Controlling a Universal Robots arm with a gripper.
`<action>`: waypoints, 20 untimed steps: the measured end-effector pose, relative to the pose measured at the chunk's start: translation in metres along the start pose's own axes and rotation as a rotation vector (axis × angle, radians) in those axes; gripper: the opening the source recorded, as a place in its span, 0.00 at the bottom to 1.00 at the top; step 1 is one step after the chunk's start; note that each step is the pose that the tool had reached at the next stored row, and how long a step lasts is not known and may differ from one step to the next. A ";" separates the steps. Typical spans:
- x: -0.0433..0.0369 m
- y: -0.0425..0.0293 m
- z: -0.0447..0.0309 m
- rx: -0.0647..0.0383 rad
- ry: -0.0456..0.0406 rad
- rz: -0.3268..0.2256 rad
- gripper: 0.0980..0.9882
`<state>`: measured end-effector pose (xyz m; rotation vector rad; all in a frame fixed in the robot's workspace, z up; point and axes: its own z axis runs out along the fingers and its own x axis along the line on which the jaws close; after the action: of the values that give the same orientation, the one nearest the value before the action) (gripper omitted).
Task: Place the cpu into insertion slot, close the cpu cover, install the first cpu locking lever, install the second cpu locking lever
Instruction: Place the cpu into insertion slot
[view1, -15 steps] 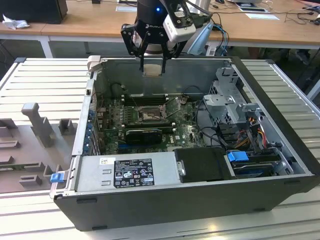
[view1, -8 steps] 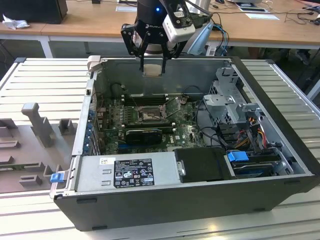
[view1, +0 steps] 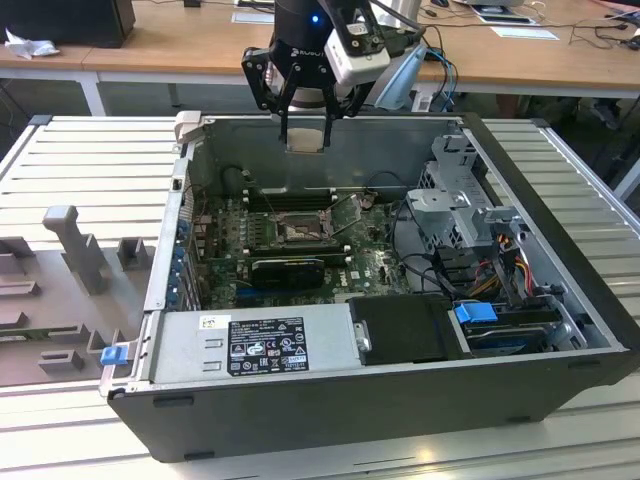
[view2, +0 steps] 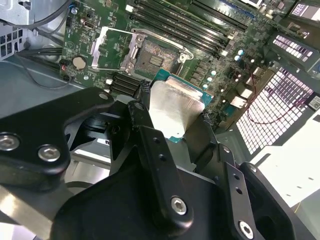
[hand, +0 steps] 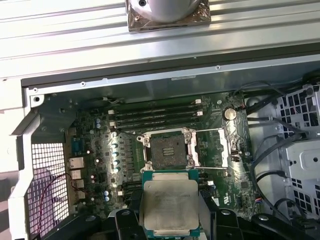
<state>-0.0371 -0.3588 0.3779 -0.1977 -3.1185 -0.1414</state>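
Progress: early, step 1 of 4 in hand, nothing seated yet. Black two-finger gripper (view1: 305, 120) hangs over the open dark-grey computer case (view1: 330, 410), above its wall on the memory-slot side. Its fingers are closed in on the edges of the small flat square cpu w/ silver-grey metal top (hand: 170, 202), so the chip is up in the air, off the board. In both wrist views it's held flat, metal side to the cameras, green rim showing.

Square insertion slot w/ dark frame and brownish-gold pin field (hand: 167, 150) sits approx. mid green motherboard (hand: 95, 160), just beside the long black memory slots (hand: 155, 117). It's bare, no chip in it. Thin silver-grey metal cpu cover frame (hand: 210, 132) is swung open and stands tilted up beside the slot, board showing thru its window.

Locking levers: prob. released, since the cover is up, but can't pick them out for sure.

Left, as I judge it: seat chip, shut cover, both levers.
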 end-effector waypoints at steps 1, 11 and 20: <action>0.0000 0.0000 0.0000 0.000 -0.0002 0.002 0.48; 0.0000 0.0000 0.0001 0.000 -0.0018 0.020 0.48; 0.0000 0.0000 0.0001 -0.001 -0.0037 0.041 0.48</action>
<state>-0.0371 -0.3588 0.3778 -0.2622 -3.1156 -0.1419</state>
